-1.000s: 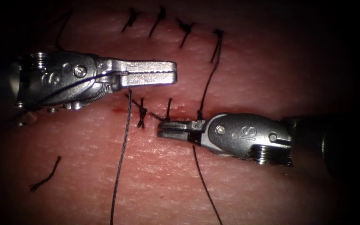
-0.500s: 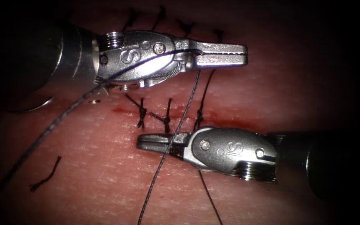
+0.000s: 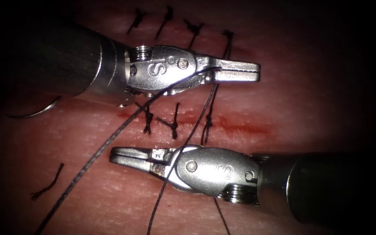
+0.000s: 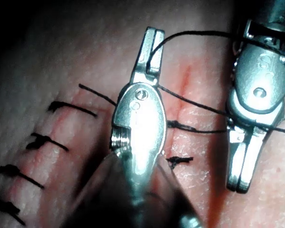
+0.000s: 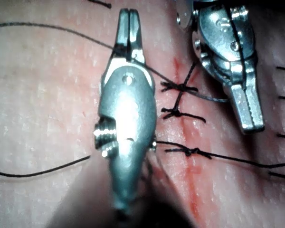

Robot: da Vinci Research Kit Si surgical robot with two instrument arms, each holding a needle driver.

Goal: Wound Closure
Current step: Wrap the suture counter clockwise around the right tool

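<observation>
My left tool (image 3: 256,71) hovers over the far side of the cut (image 3: 240,127), jaws shut on the thread (image 3: 188,135) near their base; the left wrist view shows the thread leaving these jaws (image 4: 154,32). From there one strand runs down across my right tool's jaw base and another trails off to the lower left. My right tool (image 3: 113,153) lies on the near side of the cut, pointing left, jaws shut (image 5: 128,12) with nothing seen between them. The curved needle (image 3: 35,112) lies free on the tissue (image 3: 283,100) at the far left, held by neither tool.
Three knotted stitches (image 3: 174,124) cross the cut, with red fluid along it to their right. A further row of stitches (image 3: 166,19) runs along the top. A cut end of thread (image 3: 48,185) lies at the lower left.
The left tool has travelled right with the thread, and its shaft now covers the upper left. The right tool has slid left and toward the near side, so the strand now lies across it.
</observation>
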